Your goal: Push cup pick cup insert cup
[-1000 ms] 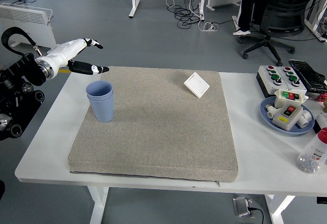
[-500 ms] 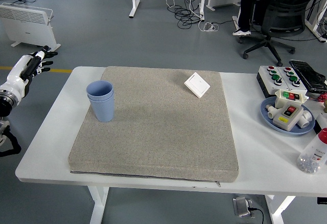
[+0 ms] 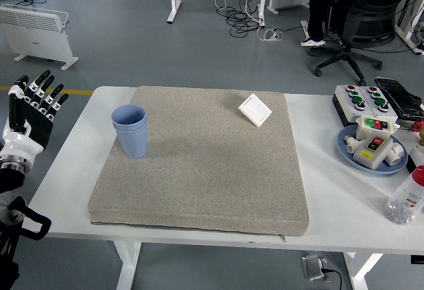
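Here the blue cups (image 3: 131, 130) stand upright, one nested inside the other, mouth up and long axis vertical, on the left part of the grey mat (image 3: 199, 164) that covers most of the white worktop (image 3: 331, 191). Nothing touches them. A small white square card (image 3: 255, 110) lies flat near the mat's far right corner, well apart from the cups.

The left hand (image 3: 32, 114) is off the worktop's left edge, palm toward the camera, fingers straight and spread, holding nothing. Half a second ago it sat further back, turned edge-on; now it is nearer and faces the camera. The cups and card have not moved.

At the right edge sit a button box (image 3: 364, 99) and a blue plate (image 3: 349, 149) carrying small switch parts; a bottle (image 3: 405, 200) there is cut off by the frame.
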